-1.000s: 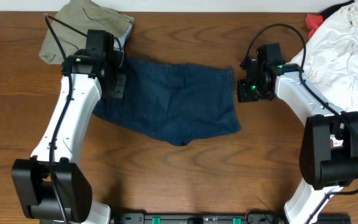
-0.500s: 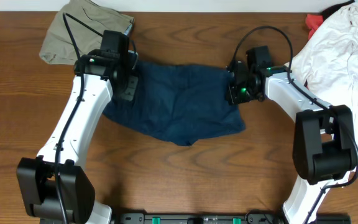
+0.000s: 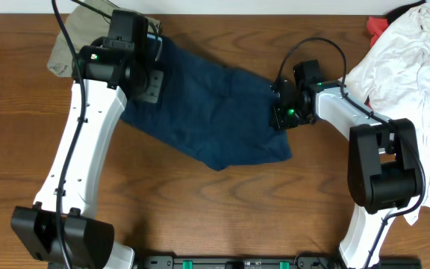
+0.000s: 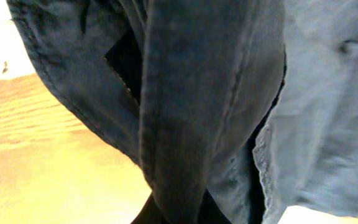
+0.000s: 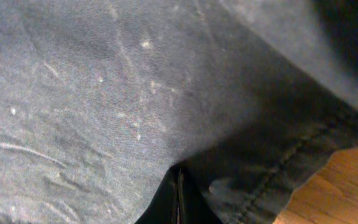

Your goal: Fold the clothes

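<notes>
The dark navy-blue shorts [image 3: 207, 112] lie spread across the middle of the wooden table. My left gripper [image 3: 152, 84] is shut on their left waist edge and holds it lifted toward the back; a bunched fold of navy cloth [image 4: 191, 124] hangs from it in the left wrist view. My right gripper [image 3: 281, 113] is shut on the shorts' right edge, low on the table; its view shows navy cloth [image 5: 104, 93] right at the closed fingers [image 5: 178, 196]. A khaki garment [image 3: 64, 46] lies at the back left. A white garment [image 3: 413, 52] is heaped at the back right.
A red item [image 3: 376, 27] peeks out beside the white heap at the back right edge. Bare wood table [image 3: 215, 209] lies in front of the shorts. Cables loop above both arms.
My left gripper lifted the shorts' left edge up and toward the back, over the khaki garment's edge. The shorts now slant diagonally. My right gripper stayed on the right edge.
</notes>
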You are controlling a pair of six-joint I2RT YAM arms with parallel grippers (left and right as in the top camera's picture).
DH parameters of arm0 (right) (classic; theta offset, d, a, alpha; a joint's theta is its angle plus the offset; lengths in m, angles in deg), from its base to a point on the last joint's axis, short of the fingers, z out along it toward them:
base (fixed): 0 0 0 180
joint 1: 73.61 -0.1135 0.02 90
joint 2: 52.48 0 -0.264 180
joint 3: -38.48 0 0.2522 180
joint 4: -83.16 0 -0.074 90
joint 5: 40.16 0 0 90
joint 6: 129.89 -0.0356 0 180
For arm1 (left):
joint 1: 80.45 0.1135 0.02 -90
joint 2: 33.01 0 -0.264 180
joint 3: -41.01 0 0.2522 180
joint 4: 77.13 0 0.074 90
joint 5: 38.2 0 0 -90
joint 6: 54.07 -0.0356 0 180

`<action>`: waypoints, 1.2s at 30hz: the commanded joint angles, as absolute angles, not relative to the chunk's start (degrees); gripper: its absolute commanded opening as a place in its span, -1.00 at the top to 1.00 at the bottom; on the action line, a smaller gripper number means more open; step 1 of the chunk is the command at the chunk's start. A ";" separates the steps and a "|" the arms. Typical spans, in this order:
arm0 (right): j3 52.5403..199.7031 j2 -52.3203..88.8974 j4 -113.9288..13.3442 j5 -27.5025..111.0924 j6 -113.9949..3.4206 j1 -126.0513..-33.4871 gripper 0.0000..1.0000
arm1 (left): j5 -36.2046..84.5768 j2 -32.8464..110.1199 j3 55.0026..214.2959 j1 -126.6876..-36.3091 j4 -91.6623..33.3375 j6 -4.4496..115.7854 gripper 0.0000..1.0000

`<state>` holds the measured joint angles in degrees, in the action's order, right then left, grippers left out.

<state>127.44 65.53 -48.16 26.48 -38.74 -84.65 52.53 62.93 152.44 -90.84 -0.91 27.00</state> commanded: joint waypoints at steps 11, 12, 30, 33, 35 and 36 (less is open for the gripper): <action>127.07 68.61 -47.70 27.31 -37.71 -84.76 0.98 | 41.91 66.14 153.47 -104.22 -6.16 38.85 0.87; 127.07 68.61 -47.68 27.31 -37.69 -84.76 0.98 | 41.89 67.26 153.47 -105.55 -7.58 40.77 0.88; 127.25 64.68 -49.17 13.85 -37.69 -81.27 0.97 | 41.91 83.89 153.47 -121.27 -21.96 51.70 0.88; 127.25 59.28 -49.45 11.84 -39.42 -78.47 0.98 | 41.93 84.74 153.47 -121.57 -21.92 51.70 0.87; 127.25 55.76 -49.47 11.80 -40.49 -76.52 0.97 | 41.96 84.77 153.47 -121.57 -22.00 51.70 0.87; 127.25 53.60 -49.45 11.86 -41.21 -75.37 0.97 | 41.96 84.77 153.47 -121.55 -22.18 51.68 0.87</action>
<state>126.99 61.40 -49.04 15.10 -39.48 -78.60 42.70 84.66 152.53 -121.75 -21.76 51.00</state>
